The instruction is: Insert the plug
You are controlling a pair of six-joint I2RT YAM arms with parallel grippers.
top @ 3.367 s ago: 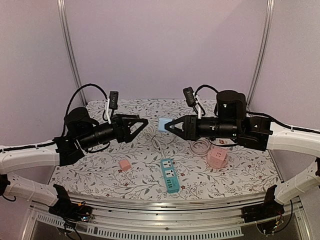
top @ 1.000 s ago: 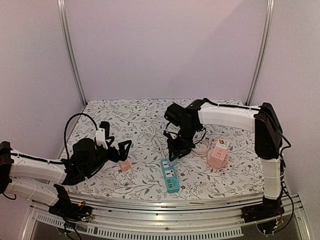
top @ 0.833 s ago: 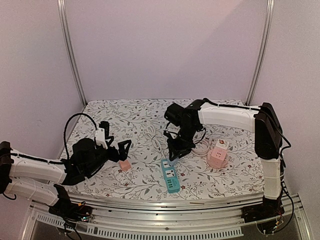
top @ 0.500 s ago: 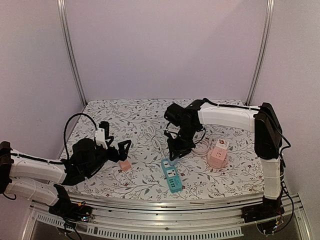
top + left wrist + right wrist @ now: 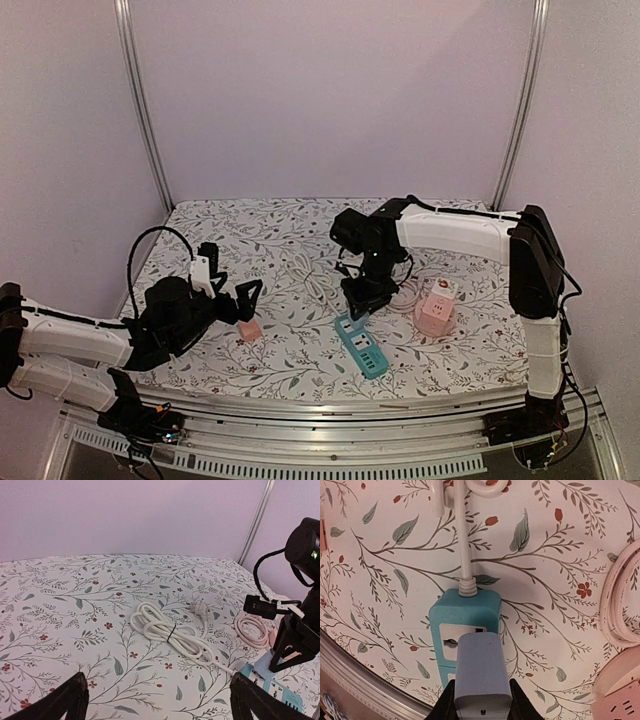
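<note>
My right gripper (image 5: 482,702) is shut on a pale blue block plug (image 5: 481,672), pointing steeply down at the table. The plug's front end lies over the first socket of the teal power strip (image 5: 465,611), next to its white cable (image 5: 464,555). In the top view the right gripper (image 5: 357,300) stands at the strip's far end, and the strip (image 5: 362,347) lies slanted toward the near right. My left gripper (image 5: 249,302) hovers open at the left, low over the cloth, nothing between its fingers (image 5: 74,696).
A small pink plug (image 5: 250,329) lies just near the left gripper. A pink cube socket (image 5: 434,315) with its coiled pink cable (image 5: 620,605) sits right of the strip. A bundled white cable (image 5: 167,632) lies mid-table on the floral cloth (image 5: 250,230).
The teal power strip has swung, its near end now further right, and its far end has shifted right. My right gripper with the plug has moved slightly right. The left arm has moved lower.
</note>
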